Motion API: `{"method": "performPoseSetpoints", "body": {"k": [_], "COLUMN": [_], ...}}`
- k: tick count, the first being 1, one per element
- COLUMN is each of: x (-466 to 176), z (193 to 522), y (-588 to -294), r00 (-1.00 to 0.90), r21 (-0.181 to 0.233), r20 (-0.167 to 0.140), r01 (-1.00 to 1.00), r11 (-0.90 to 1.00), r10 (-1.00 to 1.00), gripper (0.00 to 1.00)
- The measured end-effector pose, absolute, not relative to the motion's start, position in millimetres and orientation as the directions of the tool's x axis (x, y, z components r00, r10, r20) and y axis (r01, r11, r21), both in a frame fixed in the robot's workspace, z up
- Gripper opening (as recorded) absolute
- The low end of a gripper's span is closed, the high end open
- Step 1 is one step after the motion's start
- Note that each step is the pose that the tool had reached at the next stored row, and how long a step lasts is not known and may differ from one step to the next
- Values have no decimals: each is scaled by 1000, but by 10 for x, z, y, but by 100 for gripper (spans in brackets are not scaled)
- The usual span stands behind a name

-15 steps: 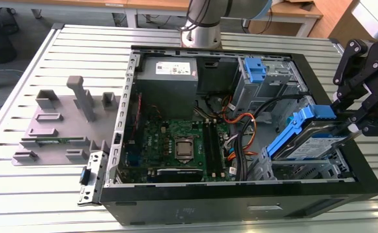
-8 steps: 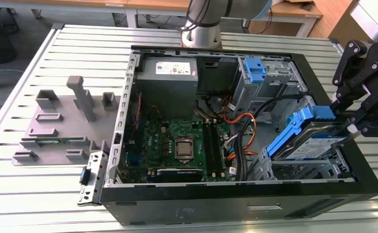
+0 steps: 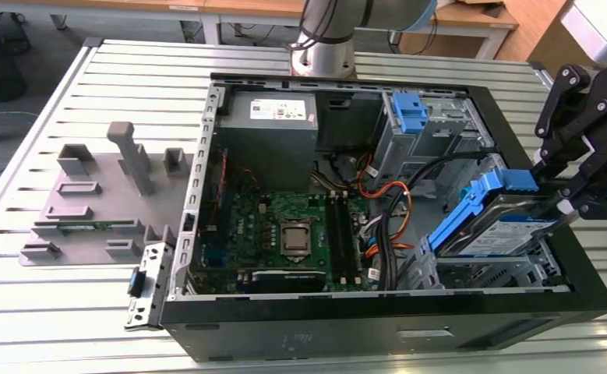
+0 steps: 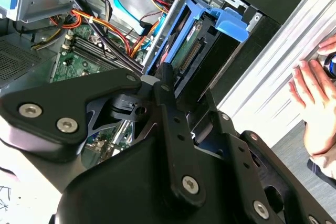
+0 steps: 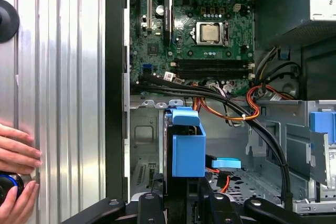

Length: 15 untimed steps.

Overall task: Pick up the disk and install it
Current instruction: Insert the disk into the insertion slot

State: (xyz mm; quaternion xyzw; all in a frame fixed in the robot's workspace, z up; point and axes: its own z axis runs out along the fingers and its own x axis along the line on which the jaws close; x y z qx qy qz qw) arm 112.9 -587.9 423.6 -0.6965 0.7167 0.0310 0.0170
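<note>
Surface [image 3: 95,70]: slatted metal, carries all items. Computer case [image 3: 386,319]: black, side panel off, lying open-side up at centre. Parts tray [image 3: 95,195]: grey, moulded, on the surface at the exterior view's left of the case, well apart from the work. Mainboard [image 3: 282,226]: green, on the case floor, w/ bundled cables [image 5: 231,111] running past it. Drive cage [image 3: 490,273]: metal, in the case corner at the exterior view's lower right. Claw [image 3: 561,214]: black linkage, at the case's edge on the exterior view's right, clamped on the disk, fingers either side of its blue frame in the first wrist view. Disk [image 3: 495,230]: silver w/ blue frame, held tilted over the drive cage, label side facing sideways, not lying flat; it sits straight off the claw tips, long axis pointing from the claw down into the case, lower end nearest the cage. Hand [image 5: 16,156]: a person's, on the surface outside the case. Hidden: pad contact is masked by the claw's own links; disk's lower end is cut off by the cage wall, so whether it is on the rails is n/k.
</note>
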Motion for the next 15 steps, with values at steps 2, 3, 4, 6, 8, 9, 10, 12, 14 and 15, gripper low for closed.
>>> {"method": "performPoseSetpoints", "body": {"k": [2,3,4,6,8,9,10,12,14,15], "x": [1129,1129,1129,1129,1129,1129,1129,1129,1130,1129], "z": [4236,4234,4226,4204,4170,4151,4134,4098,4061,4043], "y": [-5879,-5879,-5879,-5879,-5879,-5879,-5879,-5879,-5879,-5879], "r00": [-29,-29,-29,-29,-29,-29,-29,-29,-29,-29], "r21": [21,21,21,21,21,21,21,21,21,21], "r20": [-67,-67,-68,-67,-67,-67,-67,-67,-67,-67], "r01": [-999,-999,-999,-999,-999,-999,-999,-999,-999,-999], "r11": [28,28,28,28,28,28,28,28,28,28], "r10": [-997,-997,-997,-997,-997,-997,-997,-997,-997,-997], "gripper": [35,35,35,35,35,35,35,35,35,35]}}
